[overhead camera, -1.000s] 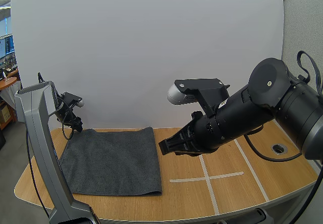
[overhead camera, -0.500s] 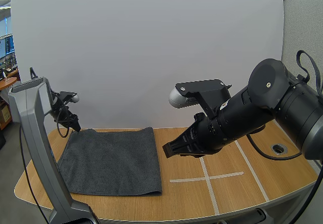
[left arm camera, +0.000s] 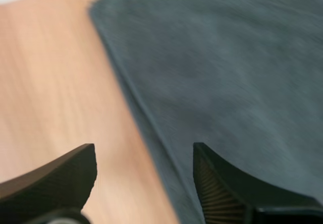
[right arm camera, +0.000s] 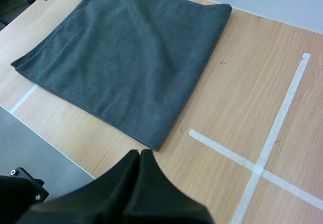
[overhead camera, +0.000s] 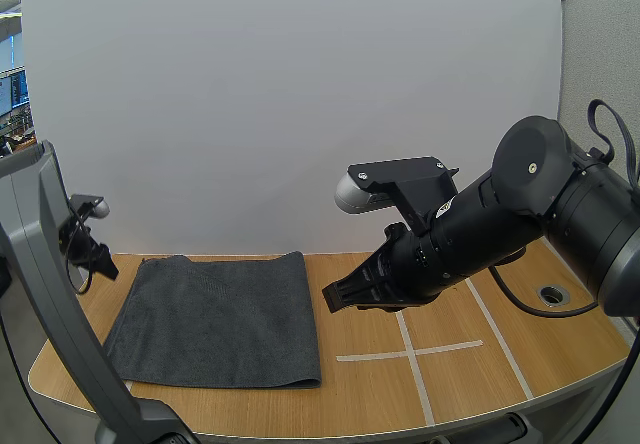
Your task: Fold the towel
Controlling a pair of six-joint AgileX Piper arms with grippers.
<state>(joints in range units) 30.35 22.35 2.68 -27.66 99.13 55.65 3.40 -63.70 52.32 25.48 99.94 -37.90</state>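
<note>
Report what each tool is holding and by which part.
Nothing is held. The left tool is open above an edge of the towel; the right tool is shut on nothing, over the table beside the towel.

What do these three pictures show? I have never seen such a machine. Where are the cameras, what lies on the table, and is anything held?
This is a robot with two arms, each ending in a two-fingered gripper. The high view looks down from behind the arms over a wooden table. On it lie a dark grey towel and a cross of white tape. The other two pictures come from cameras on the wrists. In the left wrist view, the left gripper is open above the towel's edge, holding nothing. In the right wrist view, the right gripper is shut on nothing, closed into one wedge, above the table near the towel's corner.
</note>
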